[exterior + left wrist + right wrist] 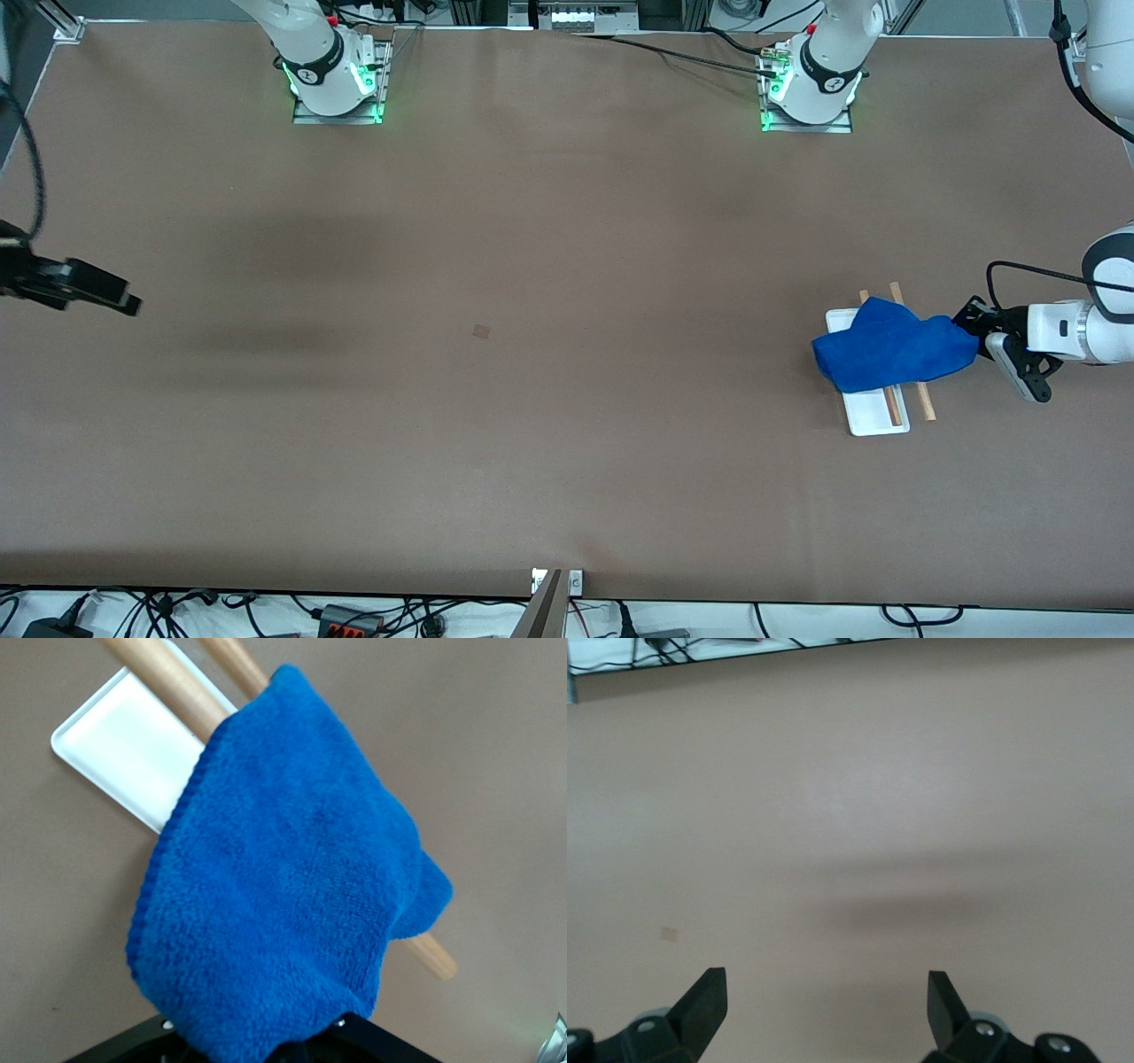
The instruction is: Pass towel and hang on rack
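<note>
At the left arm's end of the table, we see the blue towel (890,356) draped across the two wooden rods (909,354) of the rack (875,416), its folds covering the middle of both rods while their ends poke out on either side. The left gripper (979,344) sits just beside the rack, at rod height, with its fingers clamped on the edge of the towel closest to it. From the left wrist view, the towel (283,904) fills most of the frame directly ahead of that gripper, running from the fingers up over the rods (177,691), and the white tray base (115,753) of the rack shows past the cloth's hemmed edge. One rod's end (434,957) sticks out from under the towel's lower corner.

We find the right gripper (106,297) well apart from all this, hovering over bare brown table (532,399) at the right arm's end, where that arm is moving. In the right wrist view its two dark fingertips (704,997) stand wide apart with nothing between them, only the plain tabletop (859,815) and a soft shadow ahead of it. A small darker square mark (481,330) lies on the table surface between the two grippers, closer to the right one than to the rack.
</note>
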Motion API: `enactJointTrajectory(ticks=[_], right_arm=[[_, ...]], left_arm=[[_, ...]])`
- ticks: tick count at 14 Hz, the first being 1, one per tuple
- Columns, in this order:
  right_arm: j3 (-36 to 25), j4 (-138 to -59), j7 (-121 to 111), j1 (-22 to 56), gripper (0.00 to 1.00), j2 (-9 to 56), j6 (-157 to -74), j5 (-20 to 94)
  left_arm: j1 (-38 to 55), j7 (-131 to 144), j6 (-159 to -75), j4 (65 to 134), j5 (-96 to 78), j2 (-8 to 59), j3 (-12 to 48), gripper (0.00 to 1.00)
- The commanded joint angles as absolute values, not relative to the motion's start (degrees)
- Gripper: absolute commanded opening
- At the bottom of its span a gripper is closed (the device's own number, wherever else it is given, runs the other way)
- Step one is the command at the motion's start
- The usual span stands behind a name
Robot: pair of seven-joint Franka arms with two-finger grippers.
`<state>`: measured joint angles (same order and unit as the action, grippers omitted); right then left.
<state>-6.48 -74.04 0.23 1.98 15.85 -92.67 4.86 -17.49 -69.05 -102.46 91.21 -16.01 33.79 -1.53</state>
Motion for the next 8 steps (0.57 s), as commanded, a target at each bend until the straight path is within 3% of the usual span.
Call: enactJointTrajectory(ticks=[1,8], right_arm=[[-2.6,-77.4,-0.7,-0.1,1.00,12.7,-92.5,0.3],[-1.1,-81.5,-0.8,-1.4,1.00,10.7,-93.3,-0.9]], left_arm=[[-18.2,-72.0,-103.5,89.4,-15.9,35.4,-1.0,0.01],[-19.2,-73.2,-104.9,89.4,-17.5,37.9,-1.0,0.01]])
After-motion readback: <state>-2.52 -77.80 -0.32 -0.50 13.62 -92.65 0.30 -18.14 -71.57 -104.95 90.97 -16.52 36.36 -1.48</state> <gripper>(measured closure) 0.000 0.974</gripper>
